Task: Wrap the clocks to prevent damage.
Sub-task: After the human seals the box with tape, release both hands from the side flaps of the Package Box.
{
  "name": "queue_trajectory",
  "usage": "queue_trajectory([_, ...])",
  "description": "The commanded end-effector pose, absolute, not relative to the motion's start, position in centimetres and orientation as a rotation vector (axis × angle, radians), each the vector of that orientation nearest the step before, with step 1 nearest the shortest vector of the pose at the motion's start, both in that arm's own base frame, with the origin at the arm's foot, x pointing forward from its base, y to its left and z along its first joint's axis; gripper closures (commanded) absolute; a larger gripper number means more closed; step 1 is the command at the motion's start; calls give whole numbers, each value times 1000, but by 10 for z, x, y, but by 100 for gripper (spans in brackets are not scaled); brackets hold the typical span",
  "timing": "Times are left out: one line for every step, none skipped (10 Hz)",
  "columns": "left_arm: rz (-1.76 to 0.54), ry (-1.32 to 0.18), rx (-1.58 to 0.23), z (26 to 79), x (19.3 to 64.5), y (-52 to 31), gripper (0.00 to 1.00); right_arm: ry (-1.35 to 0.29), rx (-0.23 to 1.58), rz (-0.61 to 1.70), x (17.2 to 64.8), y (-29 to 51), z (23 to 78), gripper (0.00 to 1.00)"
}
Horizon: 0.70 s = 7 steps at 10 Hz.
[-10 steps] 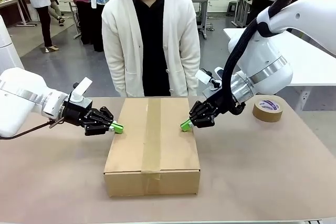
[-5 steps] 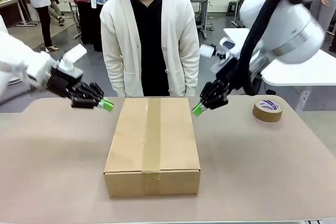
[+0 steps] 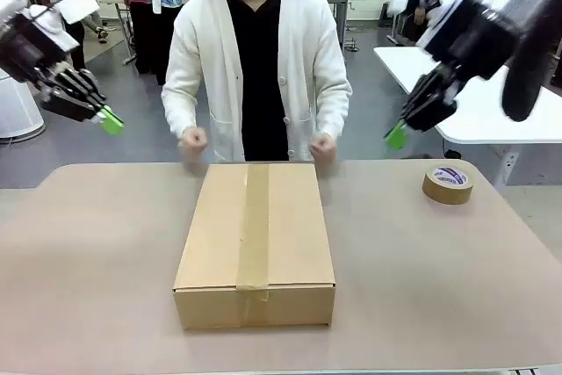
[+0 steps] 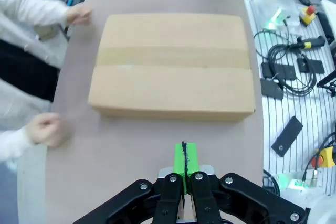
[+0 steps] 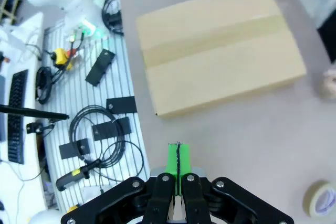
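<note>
The clocks are hidden from view. A closed brown cardboard box (image 3: 255, 243) with a strip of tape down its lid sits in the middle of the table; it also shows in the left wrist view (image 4: 170, 66) and the right wrist view (image 5: 220, 45). My left gripper (image 3: 110, 120) is raised high at the far left, shut and holding nothing, its green pads pressed together (image 4: 184, 158). My right gripper (image 3: 396, 135) hangs high at the right, also shut and empty (image 5: 178, 158). The person's fists (image 3: 193, 140) (image 3: 322, 147) hover at the box's far corners.
A brown tape roll (image 3: 448, 183) lies on the table at the right, apart from the box (image 5: 321, 203). The tan table (image 3: 88, 287) has bare room on both sides of the box. Cables and tools lie on a striped surface (image 5: 94, 114) beside the table.
Both grippers have risen from beside the box and swung outward, left to the far left, right to the upper right. The person's fists have come up to the box's far edge.
</note>
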<state>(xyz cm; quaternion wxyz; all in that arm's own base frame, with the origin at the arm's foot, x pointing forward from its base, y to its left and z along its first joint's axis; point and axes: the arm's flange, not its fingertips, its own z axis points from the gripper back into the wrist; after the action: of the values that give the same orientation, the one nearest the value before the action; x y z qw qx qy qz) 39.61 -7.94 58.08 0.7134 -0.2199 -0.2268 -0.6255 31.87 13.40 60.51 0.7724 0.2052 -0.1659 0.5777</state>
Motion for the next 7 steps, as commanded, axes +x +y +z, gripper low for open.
queue_trajectory([-1354,-504,-467,587,374,-65,100,-402,397,1186,297,115,607,99])
queue_trajectory([-1359,-507,-470,589,372,-56,100,-453,388,1161,296,104,609,99])
queue_trajectory([-1408,-541,-528,585,370,-48,100,-503,462,1233,308,94,601,99])
queue_trajectory([-1365,-518,-460,593,380,-57,100,-430,409,1194,298,106,623,99])
queue_trajectory([-1365,-518,-460,593,380,-57,100,-430,409,1194,298,106,623,99])
queue_trajectory([-1365,-518,-460,593,380,-57,100,-430,409,1194,298,106,623,99])
queue_trajectory([-1365,-518,-460,593,380,-57,100,-430,409,1194,298,106,623,99])
